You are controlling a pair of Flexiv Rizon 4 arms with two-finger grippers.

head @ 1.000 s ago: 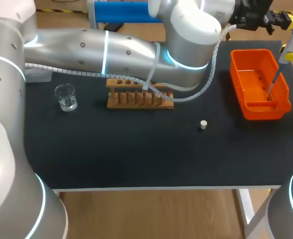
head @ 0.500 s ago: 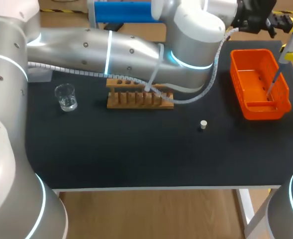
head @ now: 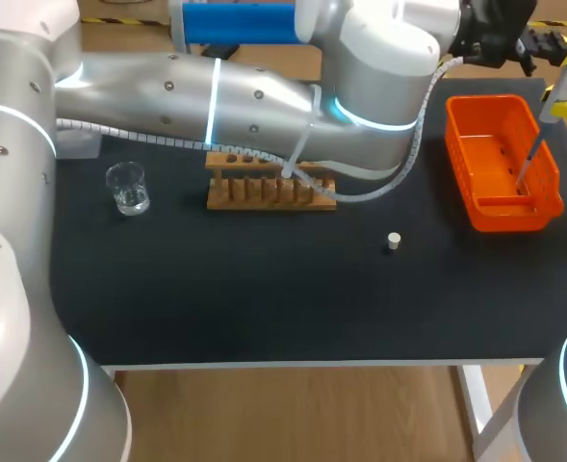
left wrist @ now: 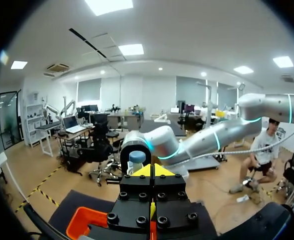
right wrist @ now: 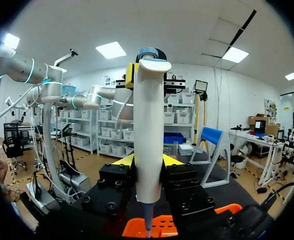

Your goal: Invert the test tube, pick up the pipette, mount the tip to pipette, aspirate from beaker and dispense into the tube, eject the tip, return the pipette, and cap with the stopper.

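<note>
Orange basket under pipette pinched by right tool, left tool pressed together, beaker holding liquid

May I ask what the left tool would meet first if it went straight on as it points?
Probably the top of the pipette, held by the right tool, just ahead of the left tool and slightly off its line. Depth is unclear, so it might slip past.
</note>
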